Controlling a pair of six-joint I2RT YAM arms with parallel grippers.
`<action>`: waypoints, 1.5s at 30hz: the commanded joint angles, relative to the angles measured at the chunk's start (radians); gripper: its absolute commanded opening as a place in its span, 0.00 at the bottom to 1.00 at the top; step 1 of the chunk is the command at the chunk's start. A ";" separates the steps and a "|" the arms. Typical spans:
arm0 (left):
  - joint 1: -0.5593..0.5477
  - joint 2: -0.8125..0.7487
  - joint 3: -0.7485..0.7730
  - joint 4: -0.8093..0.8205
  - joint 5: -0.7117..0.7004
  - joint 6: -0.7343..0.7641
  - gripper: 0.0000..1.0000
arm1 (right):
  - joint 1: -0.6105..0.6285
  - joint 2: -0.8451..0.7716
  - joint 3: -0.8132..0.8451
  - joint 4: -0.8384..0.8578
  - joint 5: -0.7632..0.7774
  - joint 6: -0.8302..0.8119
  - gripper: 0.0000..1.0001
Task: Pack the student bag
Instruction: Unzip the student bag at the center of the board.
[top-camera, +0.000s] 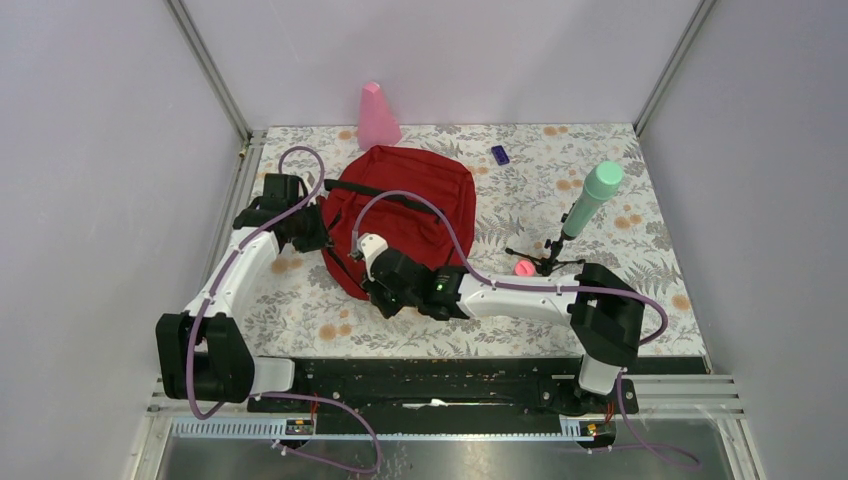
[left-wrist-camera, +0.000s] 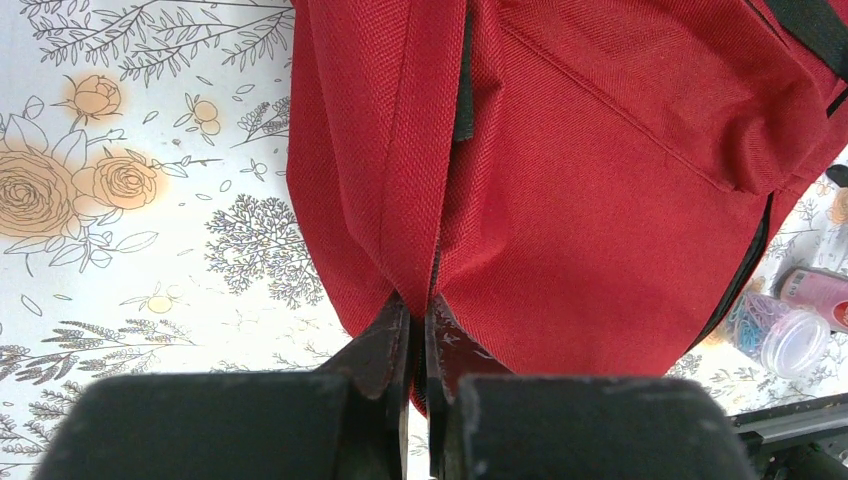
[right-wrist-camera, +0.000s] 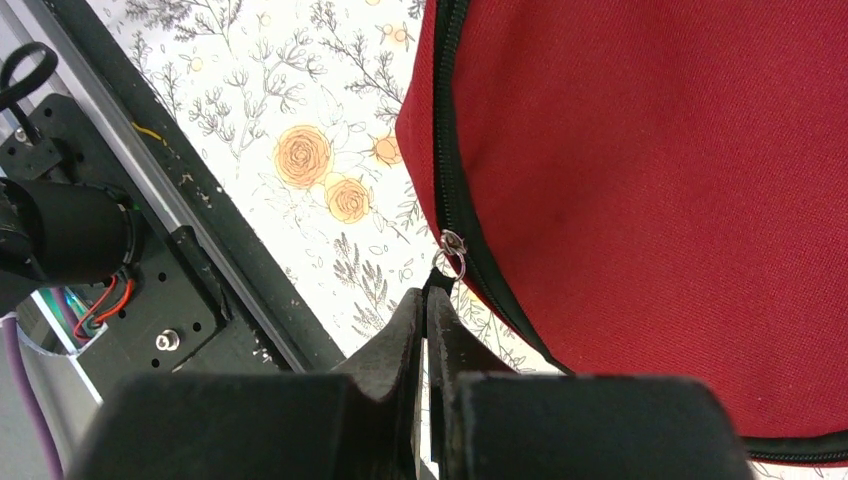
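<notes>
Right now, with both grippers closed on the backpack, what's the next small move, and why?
Probably the right gripper should draw the zipper pull along its track to start opening the student bag. It is shut on that pull, the zipper looks closed, and the left gripper pinches the bag's fabric, bracing it.

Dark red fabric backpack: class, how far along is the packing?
Done: nothing visibly packed; the dark red fabric backpack lies zipped where seen. In hand: left jaws pinch its fabric edge, right jaws grip the black zipper pull. Still to do: opening it, then loading items such as the pink ball.
</notes>
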 joint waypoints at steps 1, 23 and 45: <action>0.016 0.001 0.050 0.064 -0.057 0.038 0.00 | 0.012 -0.022 -0.016 -0.023 -0.003 -0.002 0.00; 0.103 -0.041 0.031 0.056 -0.244 0.071 0.00 | 0.010 -0.099 -0.165 -0.070 0.221 -0.016 0.00; 0.106 -0.130 0.012 0.025 -0.547 0.109 0.00 | -0.177 -0.135 -0.142 -0.065 0.253 -0.071 0.00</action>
